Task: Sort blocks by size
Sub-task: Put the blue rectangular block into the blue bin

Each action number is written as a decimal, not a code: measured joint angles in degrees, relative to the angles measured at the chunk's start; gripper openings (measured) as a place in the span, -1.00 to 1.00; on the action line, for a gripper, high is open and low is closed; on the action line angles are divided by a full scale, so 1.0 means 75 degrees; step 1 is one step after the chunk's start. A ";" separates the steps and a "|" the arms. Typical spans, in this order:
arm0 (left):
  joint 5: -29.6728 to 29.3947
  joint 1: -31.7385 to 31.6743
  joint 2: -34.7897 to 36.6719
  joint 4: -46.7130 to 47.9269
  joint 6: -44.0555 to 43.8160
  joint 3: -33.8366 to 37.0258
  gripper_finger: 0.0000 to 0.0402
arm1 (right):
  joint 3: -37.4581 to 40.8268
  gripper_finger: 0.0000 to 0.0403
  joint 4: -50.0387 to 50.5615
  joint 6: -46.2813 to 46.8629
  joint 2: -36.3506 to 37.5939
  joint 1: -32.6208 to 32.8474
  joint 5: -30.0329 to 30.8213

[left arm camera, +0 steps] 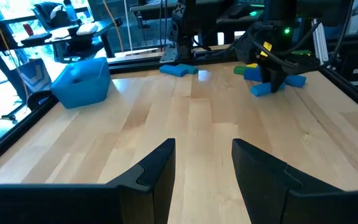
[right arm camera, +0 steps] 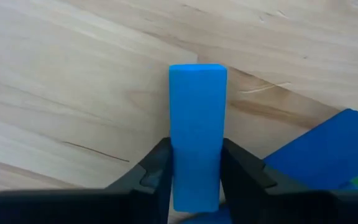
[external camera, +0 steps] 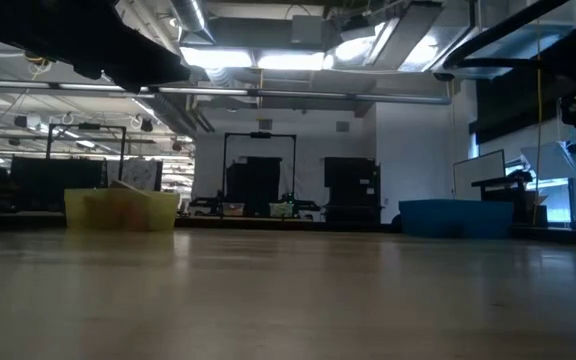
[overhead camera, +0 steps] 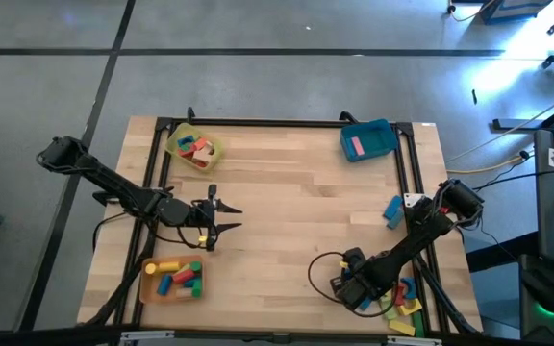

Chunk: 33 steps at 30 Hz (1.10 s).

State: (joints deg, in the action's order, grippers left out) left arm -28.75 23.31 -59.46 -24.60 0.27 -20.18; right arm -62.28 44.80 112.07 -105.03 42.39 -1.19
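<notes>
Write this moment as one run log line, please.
right gripper: fingers closed on blue bar | left gripper: open, empty, waiting

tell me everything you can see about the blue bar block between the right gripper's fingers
The blue bar block is a plain, smooth, matte rectangular bar of solid blue. It lies flat on the wooden table near the pile of blocks at the table's right front corner. The right gripper straddles one end, its two dark fingers pressed against the long sides. Another blue block lies beside it, apart.

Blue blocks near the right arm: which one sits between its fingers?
The long blue bar, flanked by the right gripper; the other blue block lies beside it, untouched.
</notes>
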 joint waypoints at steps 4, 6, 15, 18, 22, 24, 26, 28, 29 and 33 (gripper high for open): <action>0.0000 0.0001 0.0000 0.0000 -0.0005 0.0000 -0.29 | 0.0003 -0.37 -0.0013 0.0000 -0.0004 0.0000 0.0003; 0.0000 0.0000 0.0000 0.0000 -0.0014 0.0000 -0.29 | 0.0003 -0.34 -0.0006 0.0000 -0.0006 0.0000 0.0005; 0.0000 0.0000 0.0000 -0.0003 -0.0008 0.0000 -0.29 | -0.0187 -0.46 0.0262 -0.0146 -0.0038 0.0003 0.0239; 0.0000 0.0001 0.0000 -0.0013 0.0000 0.0000 -0.29 | -0.0384 -0.44 0.0590 -0.0210 -0.0028 -0.0061 0.0546; 0.0000 0.0003 0.0000 -0.0012 0.0015 0.0000 -0.29 | -0.0655 -0.41 0.0559 -0.0494 0.0129 -0.0231 0.0556; 0.0000 0.0003 0.0000 -0.0012 0.0015 0.0000 -0.29 | -0.0750 -0.42 0.0629 -0.0816 0.0191 -0.0361 0.0672; 0.0000 0.0003 0.0000 -0.0006 0.0015 0.0000 -0.29 | -0.0796 -0.43 0.0618 -0.1208 0.0265 -0.0540 0.0878; 0.0000 0.0003 0.0000 -0.0006 0.0018 0.0000 -0.29 | -0.0799 -0.43 0.0653 -0.1623 0.0350 -0.0770 0.1085; 0.0000 0.0003 0.0000 -0.0006 0.0018 0.0000 -0.29 | -0.0799 -0.43 0.0670 -0.1839 0.0384 -0.0890 0.1168; 0.0000 0.0003 0.0002 0.0025 0.0018 0.0000 -0.29 | -0.0799 -0.41 0.1081 -0.2682 0.0610 -0.1438 0.1469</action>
State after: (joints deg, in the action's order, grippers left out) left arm -28.75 23.33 -59.45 -24.42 0.40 -20.18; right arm -68.27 52.91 91.96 -100.46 31.60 9.83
